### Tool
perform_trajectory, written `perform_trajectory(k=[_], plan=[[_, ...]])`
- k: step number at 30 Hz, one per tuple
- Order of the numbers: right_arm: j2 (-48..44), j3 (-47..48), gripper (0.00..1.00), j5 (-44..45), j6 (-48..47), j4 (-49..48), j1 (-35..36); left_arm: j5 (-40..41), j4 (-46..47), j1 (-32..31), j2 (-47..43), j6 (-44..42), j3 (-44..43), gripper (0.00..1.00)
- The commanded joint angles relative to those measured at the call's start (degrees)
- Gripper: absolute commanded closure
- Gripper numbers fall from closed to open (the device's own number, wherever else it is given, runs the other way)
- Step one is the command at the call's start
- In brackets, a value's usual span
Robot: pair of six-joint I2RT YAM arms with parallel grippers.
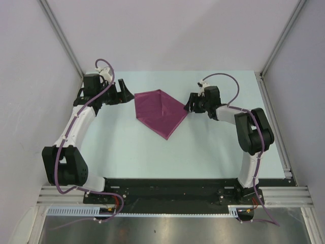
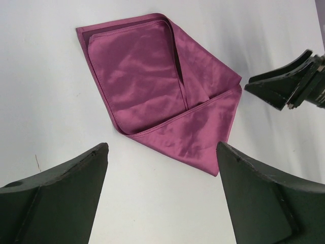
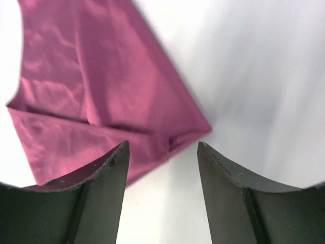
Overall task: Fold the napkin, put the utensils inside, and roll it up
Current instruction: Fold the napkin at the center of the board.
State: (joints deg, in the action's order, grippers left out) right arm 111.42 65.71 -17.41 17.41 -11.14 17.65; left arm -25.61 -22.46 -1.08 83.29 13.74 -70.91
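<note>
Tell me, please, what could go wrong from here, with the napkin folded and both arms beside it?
The right gripper, jaws open, sits at a corner of the napkin; closing there may pinch only the top layer and pull the fold apart.
The folded flaps lie loose and uneven in the left wrist view, so any drag could shift them.
No utensil shows in any view, so the placing step may stall.

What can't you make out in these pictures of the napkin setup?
Utensil: seen in no view; whether the folded napkin covers one cannot be told.
Right wrist view: napkin blurred, cut off at the top edge, its near edge behind the left claw.
Top view: fold layers too small.
</note>
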Motion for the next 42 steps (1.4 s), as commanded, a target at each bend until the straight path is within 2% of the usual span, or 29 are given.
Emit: perform_trajectory(k=[1, 7, 11, 15, 21, 27, 31, 33, 38, 42], plan=[[2.2, 6.7, 0.39, -2.3, -2.4, 0.2, -2.4, 0.5, 0.3, 0.6, -0.2, 0.5, 0.0, 0.09], [10.4, 14.6, 0.43, -10.5, -2.0, 2.8, -4.6, 0.5, 0.3, 0.6, -0.1, 0.4, -0.1, 0.08], [14.5, 19.9, 0.53, -17.5, -0.9, 4.9, -5.6, 0.4, 0.2, 0.6, -0.1, 0.4, -0.1, 0.08], [17.6, 22.2, 0.57, -23.4, 0.2, 6.6, -6.0, 0.2, 0.3, 0.6, -0.1, 0.6, -0.1, 0.08], [20.4, 23.7, 0.60, -26.9, 2.1, 6.7, -6.0, -0.1, 0.4, 0.6, -0.2, 0.6, -0.1, 0.08], [21.5, 24.6, 0.66, -27.2, 1.7, 8.8, -5.9, -0.2, 0.4, 0.6, -0.5, 0.6, -0.1, 0.08], [20.6, 23.3, 0.84, -25.9, 1.2, 9.6, -5.8, -0.2, 0.5, 0.6, -0.6, 0.7, 0.0, 0.08], [19.3, 22.3, 0.88, -25.5, 1.7, 9.1, -5.8, -0.5, 0.6, 0.6, -0.7, 0.9, 0.1, 0.08], [14.8, 15.2, 0.99, -22.3, 4.3, 7.8, -5.3, -1.6, 1.9, 0.6, -1.1, 2.1, 0.9, 0.08], [8.7, 5.8, 1.00, -17.6, 7.2, 5.5, -4.2, -2.4, 2.9, -0.1, -1.3, 3.4, 1.9, 0.08]])
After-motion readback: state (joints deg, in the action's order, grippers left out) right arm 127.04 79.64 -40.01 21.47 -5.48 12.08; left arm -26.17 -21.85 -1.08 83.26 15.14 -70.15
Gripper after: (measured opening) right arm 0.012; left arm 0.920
